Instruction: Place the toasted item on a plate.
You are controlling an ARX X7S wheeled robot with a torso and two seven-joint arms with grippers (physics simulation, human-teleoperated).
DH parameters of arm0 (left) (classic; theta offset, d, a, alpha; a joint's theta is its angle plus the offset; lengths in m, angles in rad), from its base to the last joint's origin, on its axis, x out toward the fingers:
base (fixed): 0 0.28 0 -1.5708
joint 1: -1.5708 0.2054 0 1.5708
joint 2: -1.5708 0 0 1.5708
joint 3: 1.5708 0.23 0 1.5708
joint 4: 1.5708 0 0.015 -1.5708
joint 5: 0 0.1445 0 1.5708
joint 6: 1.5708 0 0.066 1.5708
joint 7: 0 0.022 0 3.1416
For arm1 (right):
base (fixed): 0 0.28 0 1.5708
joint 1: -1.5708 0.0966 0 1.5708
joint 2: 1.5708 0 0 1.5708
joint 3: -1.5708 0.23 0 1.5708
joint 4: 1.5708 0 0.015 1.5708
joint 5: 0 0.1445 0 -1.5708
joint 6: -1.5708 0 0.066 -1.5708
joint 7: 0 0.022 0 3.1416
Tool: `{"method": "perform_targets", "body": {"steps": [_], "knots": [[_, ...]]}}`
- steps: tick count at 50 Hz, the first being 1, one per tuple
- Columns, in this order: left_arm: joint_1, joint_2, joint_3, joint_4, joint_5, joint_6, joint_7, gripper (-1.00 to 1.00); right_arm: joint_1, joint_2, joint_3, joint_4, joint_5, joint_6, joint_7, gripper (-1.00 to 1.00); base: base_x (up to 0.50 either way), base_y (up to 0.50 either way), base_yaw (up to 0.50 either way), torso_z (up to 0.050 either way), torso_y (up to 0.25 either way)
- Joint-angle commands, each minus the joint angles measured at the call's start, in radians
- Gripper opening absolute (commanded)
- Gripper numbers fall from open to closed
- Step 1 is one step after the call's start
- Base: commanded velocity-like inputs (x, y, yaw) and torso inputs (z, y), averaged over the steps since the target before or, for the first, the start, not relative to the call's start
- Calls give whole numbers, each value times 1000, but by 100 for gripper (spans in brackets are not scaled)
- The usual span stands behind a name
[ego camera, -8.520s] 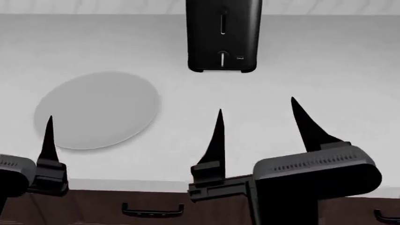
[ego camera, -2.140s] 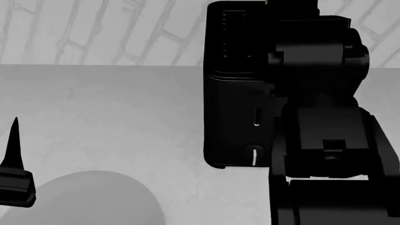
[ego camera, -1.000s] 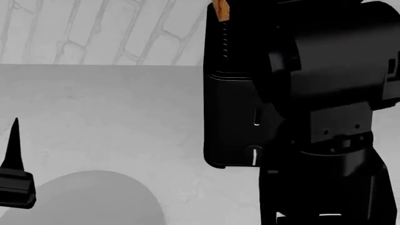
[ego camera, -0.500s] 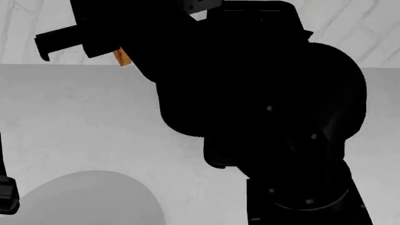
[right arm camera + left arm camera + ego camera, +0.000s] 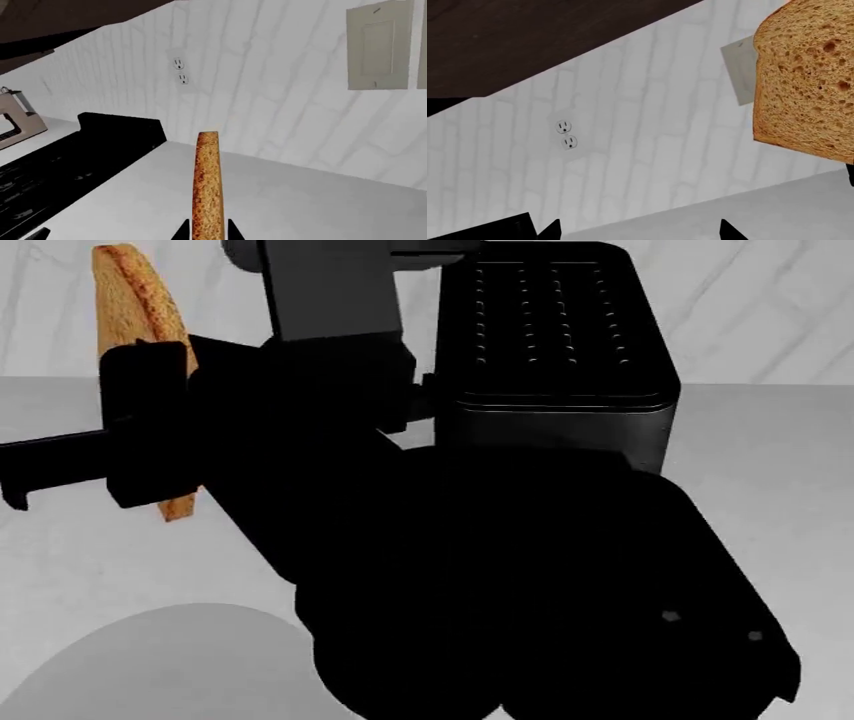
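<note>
Now the toast, lifted leftward, clears the toaster.

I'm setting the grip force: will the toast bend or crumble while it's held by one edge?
Probably stiff: the toast stands straight and upright in the right gripper, with no sag. Its porous crumb suggests it's light but brittle, so a hard squeeze might crack it.

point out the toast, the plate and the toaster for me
toast (image 5: pixel 134 295), head view, upper crumb face above the pincer
plate (image 5: pixel 160 665), head view, bare pale surface at bottom left
toaster (image 5: pixel 554 325), head view, perforated top panel
</note>
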Motion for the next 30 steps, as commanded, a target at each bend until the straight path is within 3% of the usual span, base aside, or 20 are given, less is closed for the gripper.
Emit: {"method": "perform_targets", "body": {"steps": [1,12,30], "knots": [[29,-67,-19,1,-95,27,-89,100,-126,22,-2,-145,220,-85,207,-100,0,0,0,0,0],[38,-100,-27,1,-135,41,-130,100,-279,54,7,-285,221,-139,240,-100,0,0,0,0,0],[-4,-139,13,-10,-177,33,-179,100,-538,16,11,-479,156,-241,201,-100,0,0,0,0,0]]}}
